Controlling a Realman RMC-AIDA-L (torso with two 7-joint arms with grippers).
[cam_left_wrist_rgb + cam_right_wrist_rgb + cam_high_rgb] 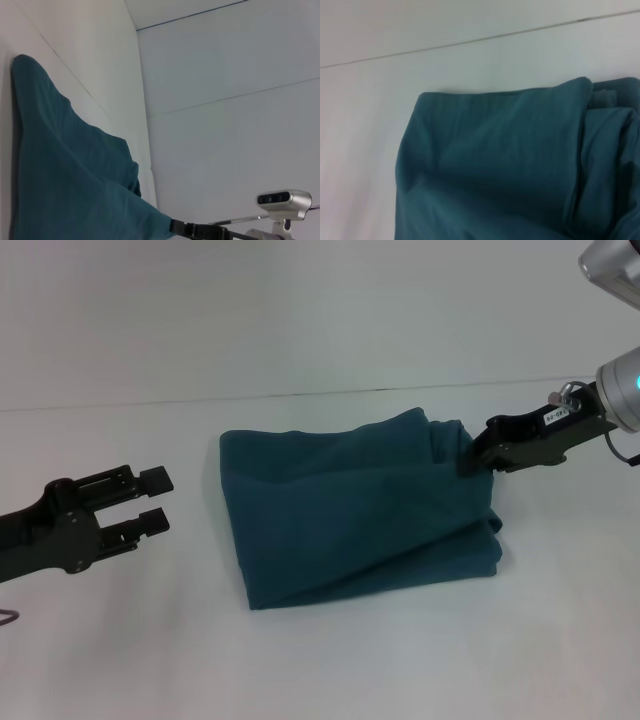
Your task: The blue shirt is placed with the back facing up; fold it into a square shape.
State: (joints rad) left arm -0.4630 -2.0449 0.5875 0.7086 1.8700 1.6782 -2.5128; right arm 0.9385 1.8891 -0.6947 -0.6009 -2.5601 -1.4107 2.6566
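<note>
The blue shirt [350, 510] lies folded into a thick, roughly square bundle in the middle of the white table [350, 670], plain side up. My right gripper [470, 455] is at the bundle's far right corner, closing on a bunch of the fabric, which rises slightly toward it. My left gripper [158, 500] is open and empty, hovering left of the shirt and clear of it. The left wrist view shows the shirt [60, 175] tapering to the right gripper [182, 228]. The right wrist view shows the shirt's [510, 165] stacked layers close up.
The white table runs back to a white wall, with a thin seam line [300, 395] where they meet. Bare table surface surrounds the shirt on all sides.
</note>
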